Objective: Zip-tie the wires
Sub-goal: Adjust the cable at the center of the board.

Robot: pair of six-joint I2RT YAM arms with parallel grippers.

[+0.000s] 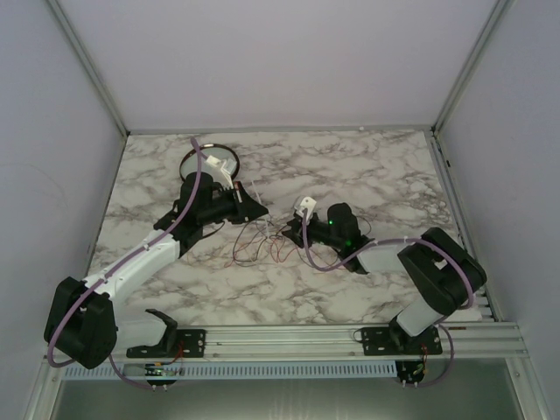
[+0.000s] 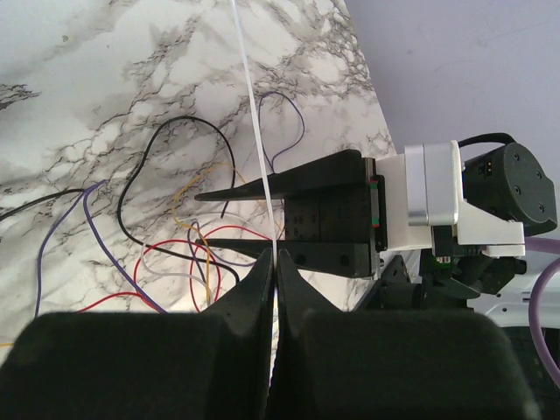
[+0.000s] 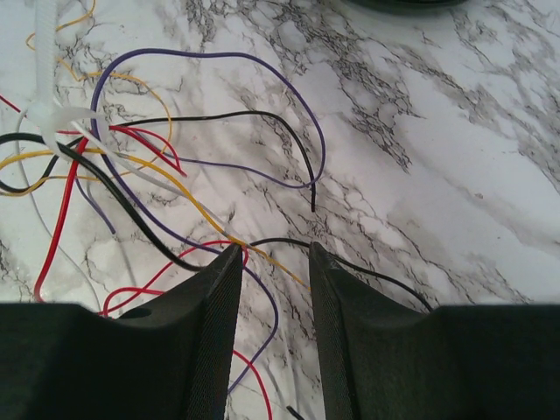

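The wires are thin red, black, purple, yellow and white strands looped on the marble table between the two grippers. They also show in the left wrist view and in the right wrist view. A white zip tie is wrapped around them where they bunch together. My left gripper is shut on the zip tie's thin white tail, which runs straight up away from the jaws. My right gripper is open and empty, low over the strands, with a yellow and a black wire lying between its fingers. It faces my left gripper.
A round dark-rimmed dish stands behind the left gripper at the back left. The right gripper shows open in the left wrist view. Walls enclose the marble table on three sides, and a metal rail runs along the near edge.
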